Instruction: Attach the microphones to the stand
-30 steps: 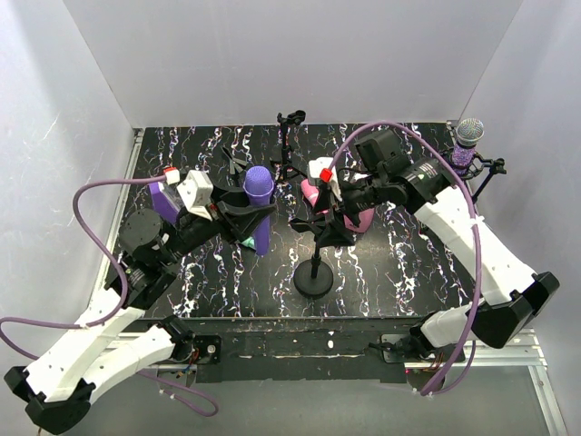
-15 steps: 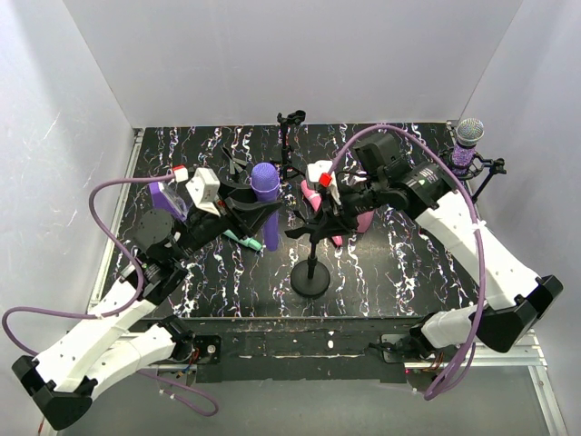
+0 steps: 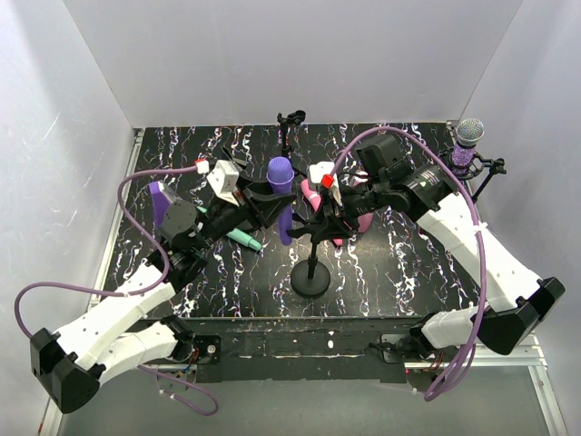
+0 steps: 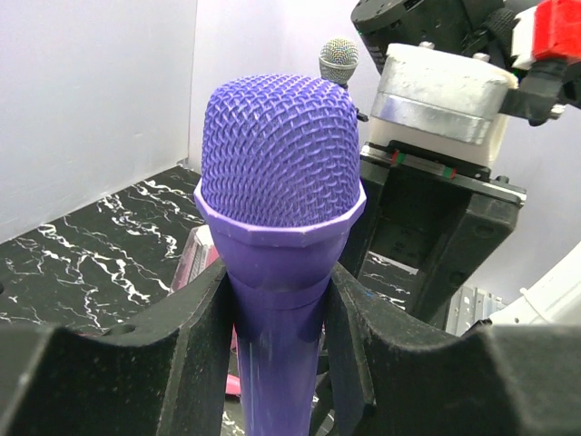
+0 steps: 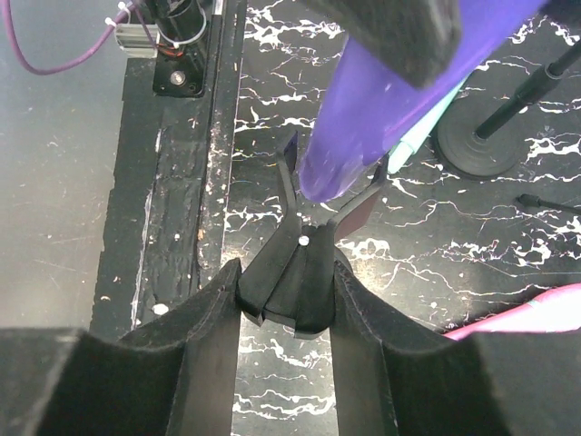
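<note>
Purple mic reached clip, btwn L fingers.

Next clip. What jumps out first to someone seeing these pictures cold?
The plain purple microphone, held upright in the left tool near the middle of the table, its mesh head filling the left wrist view. Its tail end sits at the mouth of the clip atop the stand, which the right tool grips. At the far right corner, the glittery microphone with a silver head stands upright.
</note>
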Robot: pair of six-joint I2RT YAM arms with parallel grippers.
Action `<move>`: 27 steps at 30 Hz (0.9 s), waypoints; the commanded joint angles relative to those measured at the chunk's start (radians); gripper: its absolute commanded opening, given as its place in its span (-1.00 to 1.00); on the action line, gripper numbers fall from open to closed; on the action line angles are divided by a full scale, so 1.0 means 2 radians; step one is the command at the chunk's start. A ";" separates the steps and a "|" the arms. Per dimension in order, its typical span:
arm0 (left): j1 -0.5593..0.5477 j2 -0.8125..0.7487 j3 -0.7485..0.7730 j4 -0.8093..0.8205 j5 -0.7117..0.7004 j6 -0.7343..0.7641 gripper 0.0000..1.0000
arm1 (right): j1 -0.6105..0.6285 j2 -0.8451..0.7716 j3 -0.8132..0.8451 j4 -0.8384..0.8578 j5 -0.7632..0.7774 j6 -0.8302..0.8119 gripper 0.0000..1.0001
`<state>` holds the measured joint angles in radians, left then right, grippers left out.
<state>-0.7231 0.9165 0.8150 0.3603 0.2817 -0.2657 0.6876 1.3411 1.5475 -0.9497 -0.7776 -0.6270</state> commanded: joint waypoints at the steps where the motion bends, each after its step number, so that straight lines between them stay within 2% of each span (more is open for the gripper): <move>1: -0.001 0.015 -0.012 0.067 0.007 -0.028 -1.00 | 0.001 0.003 -0.004 0.000 -0.015 0.007 -0.96; 9: -0.007 0.003 -0.076 0.153 -0.010 -0.090 -1.00 | -0.001 -0.003 -0.031 0.028 -0.028 0.040 -0.97; 15: -0.026 -0.003 -0.109 0.196 -0.050 -0.103 -1.00 | -0.006 -0.011 -0.061 0.064 -0.043 0.082 -0.97; 27: -0.083 0.030 -0.102 0.252 -0.112 -0.087 -1.00 | -0.024 -0.022 -0.096 0.111 -0.048 0.139 -0.97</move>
<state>-0.8345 0.9718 0.5934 0.7795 0.0803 -0.4252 0.6388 1.2892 1.3994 -0.7315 -0.8936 -0.4095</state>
